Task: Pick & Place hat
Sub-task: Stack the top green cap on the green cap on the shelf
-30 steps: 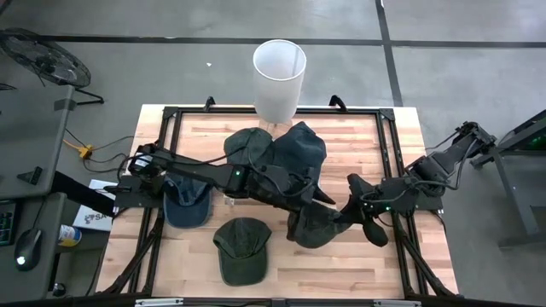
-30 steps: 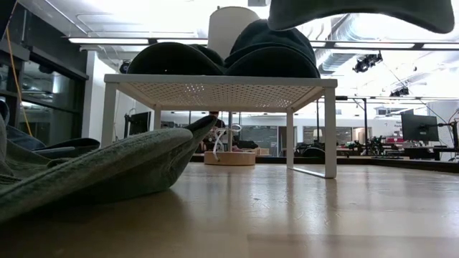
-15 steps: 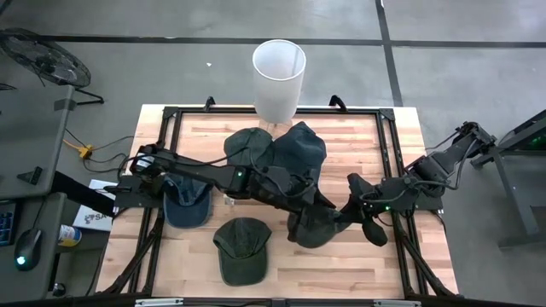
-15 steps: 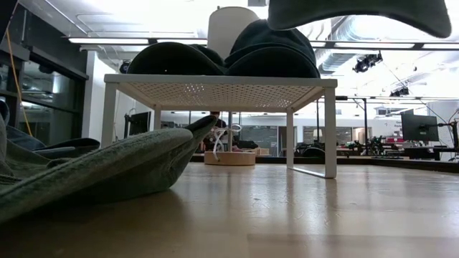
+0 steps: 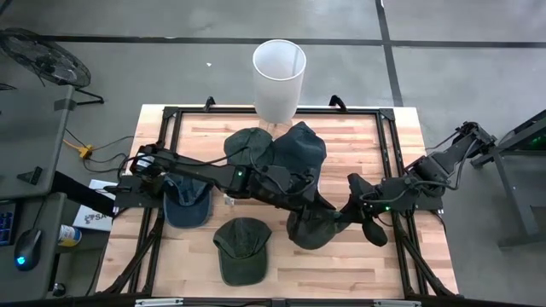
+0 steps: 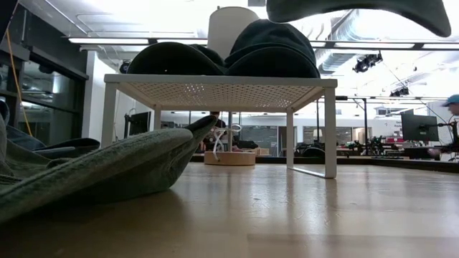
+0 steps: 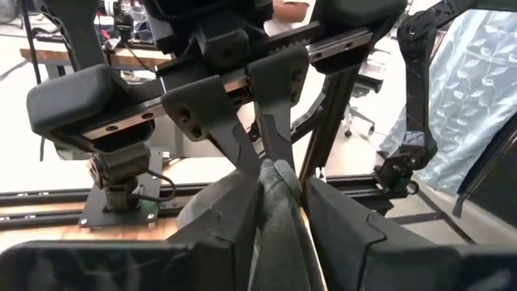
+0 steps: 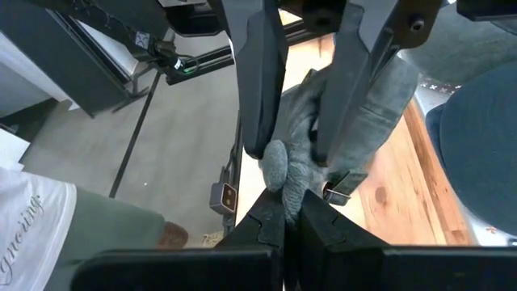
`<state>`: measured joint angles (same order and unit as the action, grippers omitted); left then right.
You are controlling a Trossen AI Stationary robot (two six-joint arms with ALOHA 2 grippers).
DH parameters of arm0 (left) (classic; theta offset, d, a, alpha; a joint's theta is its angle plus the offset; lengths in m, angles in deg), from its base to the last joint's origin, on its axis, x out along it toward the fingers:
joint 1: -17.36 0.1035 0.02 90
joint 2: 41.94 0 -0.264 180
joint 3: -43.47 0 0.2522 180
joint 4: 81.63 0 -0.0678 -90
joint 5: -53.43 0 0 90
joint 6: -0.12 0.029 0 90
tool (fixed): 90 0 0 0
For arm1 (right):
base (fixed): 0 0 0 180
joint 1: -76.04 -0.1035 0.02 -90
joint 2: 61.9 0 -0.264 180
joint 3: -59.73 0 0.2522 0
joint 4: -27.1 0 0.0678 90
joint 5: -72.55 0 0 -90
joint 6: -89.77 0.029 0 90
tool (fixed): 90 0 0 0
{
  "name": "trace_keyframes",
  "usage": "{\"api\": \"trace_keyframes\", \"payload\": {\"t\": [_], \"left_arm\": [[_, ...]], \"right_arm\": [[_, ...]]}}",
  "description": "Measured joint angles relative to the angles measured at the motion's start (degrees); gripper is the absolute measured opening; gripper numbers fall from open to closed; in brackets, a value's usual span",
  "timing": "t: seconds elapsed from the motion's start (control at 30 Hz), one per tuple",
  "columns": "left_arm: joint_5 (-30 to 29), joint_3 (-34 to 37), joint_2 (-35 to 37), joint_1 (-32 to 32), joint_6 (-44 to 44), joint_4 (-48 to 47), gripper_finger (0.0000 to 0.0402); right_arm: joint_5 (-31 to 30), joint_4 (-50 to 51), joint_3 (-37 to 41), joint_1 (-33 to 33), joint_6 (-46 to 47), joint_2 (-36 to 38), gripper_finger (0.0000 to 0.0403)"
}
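1. Hat, dark grey-green cloth cap (image 5: 312, 225): you will find it lifted over the right-centre of the light wooden slatted table (image 5: 401, 136), stretched between both grippers.
2. Left gripper (image 5: 324, 203): your left arm reaches across the table from the left side; its two dark fingers (image 7: 212, 220) are drawn narrow and pinch a fold of the hat's fabric, as the left wrist view shows.
3. Right gripper (image 5: 348, 211): it comes in from the right side and meets the hat's near edge; its fingers (image 8: 263, 222) are pressed together on a bunched bit of the same cloth.
4. The two grippers sit just beside each other, facing one another across the hat.
5. Olive green cloth cap (image 5: 241, 247): lies flat near the front edge of the table, apart from the held hat.
6. Dark blue cap (image 5: 188, 205): lies at the left of the table, partly under your left arm.
7. Two dark caps (image 5: 294, 145): piled on a white perforated metal shelf (image 6: 215, 91) toward the back of the table.
8. White cylindrical bin (image 5: 279, 77): stands at the back of the table.
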<state>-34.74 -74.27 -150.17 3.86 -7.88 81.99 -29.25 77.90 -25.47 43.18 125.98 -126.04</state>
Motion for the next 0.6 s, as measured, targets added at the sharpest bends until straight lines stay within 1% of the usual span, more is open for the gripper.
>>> {"api": "trace_keyframes", "payload": {"t": [0.2,0.4,0.47,0.6], "left_arm": [[0.2,0.0,0.0,0.0,-2.4,1.7,0.0072],[1.4,0.0,0.0,0.0,-2.8,1.6,0.0011],[2.4,0.0,0.0,0.0,-2.8,1.6,0.0009],[2.1,0.0,0.0,0.0,-2.8,1.7,0.0039]], "right_arm": [[-0.3,-0.4,0.0,0.0,0.0,0.0,0.0],[-0.2,-0.5,0.0,0.0,0.0,0.0,0.0],[-0.2,-0.6,0.0,0.0,0.0,0.0,0.0],[-0.2,-0.7,0.0,0.0,0.0,0.0,0.0]]}}
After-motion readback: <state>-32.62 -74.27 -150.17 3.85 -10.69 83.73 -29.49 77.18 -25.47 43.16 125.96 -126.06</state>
